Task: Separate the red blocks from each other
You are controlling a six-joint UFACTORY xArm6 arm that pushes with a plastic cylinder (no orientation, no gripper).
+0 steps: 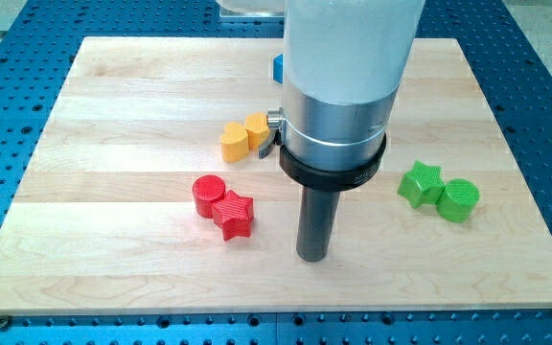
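Note:
A red cylinder [208,195] and a red star block [233,214] lie touching each other at the lower middle of the wooden board [113,115]; the cylinder is to the upper left of the star. My tip [312,257] rests on the board to the right of the red star, a short gap away and slightly lower in the view. The rod hangs from the large silver and white arm body that fills the view's top middle.
Two yellow blocks [244,136] touch each other above the red pair. A green star [420,184] and a green cylinder [459,200] sit together at the right. A blue block [278,68] is mostly hidden behind the arm.

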